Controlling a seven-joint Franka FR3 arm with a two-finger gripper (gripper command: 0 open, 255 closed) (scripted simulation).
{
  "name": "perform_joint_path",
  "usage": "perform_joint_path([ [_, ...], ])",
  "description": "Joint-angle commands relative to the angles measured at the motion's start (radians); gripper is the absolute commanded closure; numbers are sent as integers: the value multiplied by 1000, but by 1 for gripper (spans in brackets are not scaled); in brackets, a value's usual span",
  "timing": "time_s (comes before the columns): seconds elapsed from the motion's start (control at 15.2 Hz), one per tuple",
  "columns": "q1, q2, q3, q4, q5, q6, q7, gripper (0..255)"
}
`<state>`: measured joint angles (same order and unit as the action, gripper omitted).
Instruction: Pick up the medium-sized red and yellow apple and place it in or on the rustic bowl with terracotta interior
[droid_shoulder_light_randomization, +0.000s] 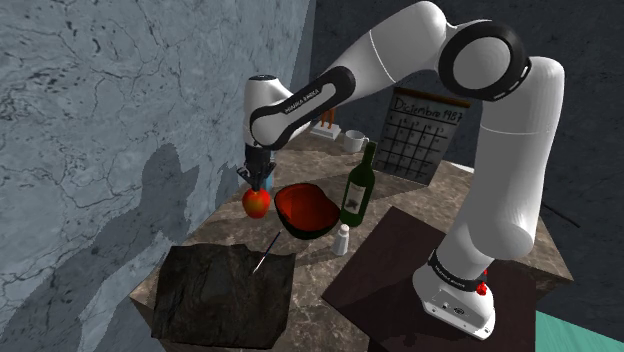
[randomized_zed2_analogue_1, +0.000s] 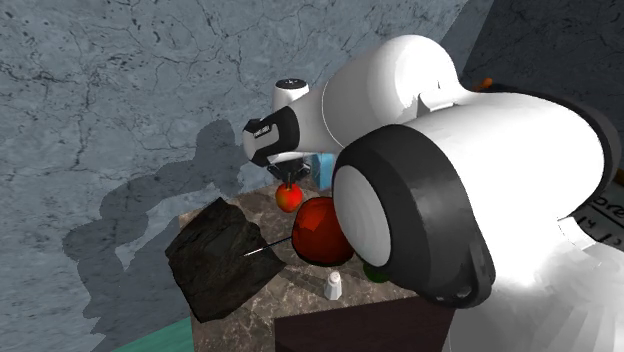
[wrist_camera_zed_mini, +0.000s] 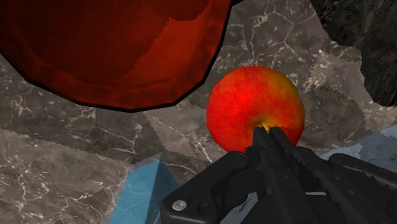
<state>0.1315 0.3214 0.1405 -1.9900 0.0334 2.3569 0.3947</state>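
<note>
Beside the wall (droid_shoulder_light_randomization: 100, 120) in the shoulder view, gripper (droid_shoulder_light_randomization: 258, 181) sits right on top of red-yellow apple (droid_shoulder_light_randomization: 256, 204), just beside red-lined bowl (droid_shoulder_light_randomization: 305, 212). Second exterior view: apple under gripper, near bowl. Wrist view: fingers (wrist_camera_zed_mini: 270, 143) pinched together on apple's stem end.

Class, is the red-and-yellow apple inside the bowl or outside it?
Outside: the round red-and-yellow apple is beside the dark bowl with red interior, not within its rim.

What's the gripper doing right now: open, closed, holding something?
Gripper: closed, its tips meeting at the top of the apple; whether it truly holds the apple cannot be told.
</note>
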Motion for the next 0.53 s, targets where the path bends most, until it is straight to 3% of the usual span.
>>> perform_joint_path([
  [0.0, 0, -14, 1, 10, 1, -24, 1, 255],
  [0.46, -3, -65, 3, 40, 7, -105, 1, 255],
])
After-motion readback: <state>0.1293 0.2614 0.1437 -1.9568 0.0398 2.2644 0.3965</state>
